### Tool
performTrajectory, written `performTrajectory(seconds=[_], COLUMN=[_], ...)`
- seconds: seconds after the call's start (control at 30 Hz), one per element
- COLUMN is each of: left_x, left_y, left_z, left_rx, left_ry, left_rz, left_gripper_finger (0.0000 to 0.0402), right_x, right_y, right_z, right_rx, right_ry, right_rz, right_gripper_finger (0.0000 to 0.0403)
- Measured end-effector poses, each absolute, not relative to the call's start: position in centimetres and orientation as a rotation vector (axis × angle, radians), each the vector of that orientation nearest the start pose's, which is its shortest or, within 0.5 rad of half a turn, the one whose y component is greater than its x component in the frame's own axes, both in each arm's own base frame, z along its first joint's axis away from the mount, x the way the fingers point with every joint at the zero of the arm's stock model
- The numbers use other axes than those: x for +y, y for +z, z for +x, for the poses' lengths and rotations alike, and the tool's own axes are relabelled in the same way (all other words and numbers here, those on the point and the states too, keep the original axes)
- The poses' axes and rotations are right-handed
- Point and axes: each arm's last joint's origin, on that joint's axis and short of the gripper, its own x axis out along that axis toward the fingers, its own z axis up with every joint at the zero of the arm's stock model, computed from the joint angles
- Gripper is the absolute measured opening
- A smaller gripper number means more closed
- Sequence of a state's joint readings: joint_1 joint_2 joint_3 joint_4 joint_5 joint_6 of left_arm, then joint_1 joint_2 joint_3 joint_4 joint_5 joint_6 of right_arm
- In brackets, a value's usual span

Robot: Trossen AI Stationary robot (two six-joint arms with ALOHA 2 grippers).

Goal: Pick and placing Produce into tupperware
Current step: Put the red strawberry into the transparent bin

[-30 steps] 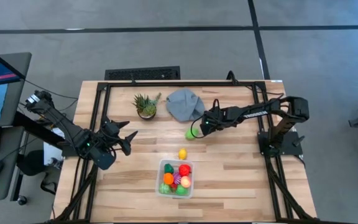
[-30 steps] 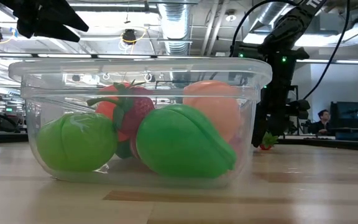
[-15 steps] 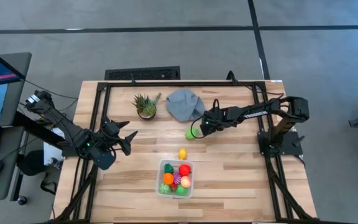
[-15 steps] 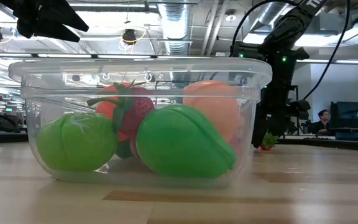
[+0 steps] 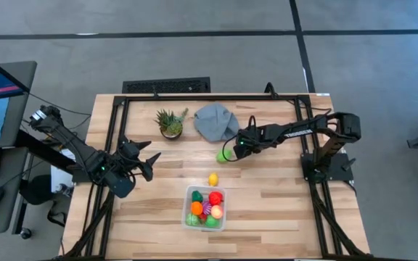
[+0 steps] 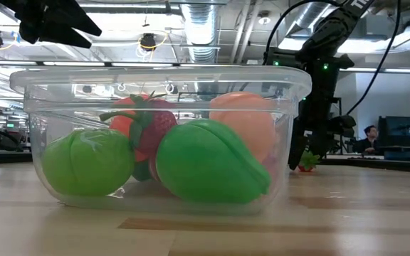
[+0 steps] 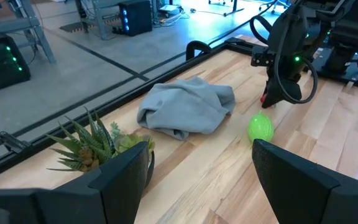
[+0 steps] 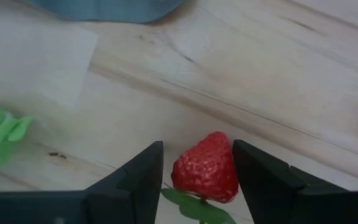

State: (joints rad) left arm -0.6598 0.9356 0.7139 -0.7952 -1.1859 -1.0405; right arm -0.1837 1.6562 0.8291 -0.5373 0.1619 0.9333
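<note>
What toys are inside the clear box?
Inside the tupperware sit a round green fruit, a long green one, a strawberry and a peach-coloured one. Others behind them are hidden.

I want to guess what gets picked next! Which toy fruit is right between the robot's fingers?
The red strawberry, between the right gripper's fingers; the green fruit and yellow one lie apart.

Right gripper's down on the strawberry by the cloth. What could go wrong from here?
1. The right gripper brackets the strawberry with gaps showing; it may slip out when lifted.
2. The green fruit lies close beside it and could get knocked rolling.
3. The tupperware looks crowded, so a drop might bounce out.
</note>
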Motion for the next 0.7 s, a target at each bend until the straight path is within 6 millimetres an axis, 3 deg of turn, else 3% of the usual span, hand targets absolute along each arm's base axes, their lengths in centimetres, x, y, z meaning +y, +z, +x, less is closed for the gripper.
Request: performTrajectory(seconds=[0.47, 0.7], left_x=[-7.5, -7.5], left_y=[25.38, 25.38], left_z=[14.04, 14.04], left_rx=[0.292, 0.293], left_ry=[0.704, 0.703], left_rz=[-0.169, -0.169], left_gripper_finger=[0.0279, 0.0279], right_x=[-5.38, -5.36], right_y=[13.24, 13.25], right_z=[26.59, 26.58], right_rx=[1.147, 1.152], right_ry=[-0.895, -0.891], right_rz=[0.798, 0.802], right_gripper_finger=[0.0182, 0.0183])
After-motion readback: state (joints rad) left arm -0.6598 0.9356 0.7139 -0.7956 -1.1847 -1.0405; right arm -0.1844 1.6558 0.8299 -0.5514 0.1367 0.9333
